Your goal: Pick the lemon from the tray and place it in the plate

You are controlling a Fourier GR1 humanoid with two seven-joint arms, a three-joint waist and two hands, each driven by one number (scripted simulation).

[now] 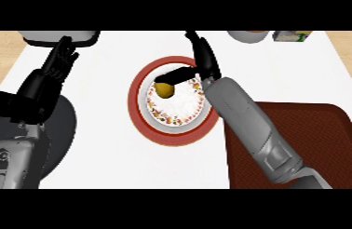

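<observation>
Lemon (164, 89) lying inside plate (157, 130), left of its middle, just under the thumb of right hand (207, 70); fingers (199, 45) straight, spread, gripping nothing. Placing seemingly done; next, lift clear without nudging it.

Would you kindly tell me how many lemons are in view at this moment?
1. The lemon is over the plate, at the thumb tip of the right hand. None shows on the tray, though the forearm hides part of it.

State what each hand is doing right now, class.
Left hand: open, holding nothing.
Right hand: open over the plate; the lemon sits beside its thumb.
</observation>
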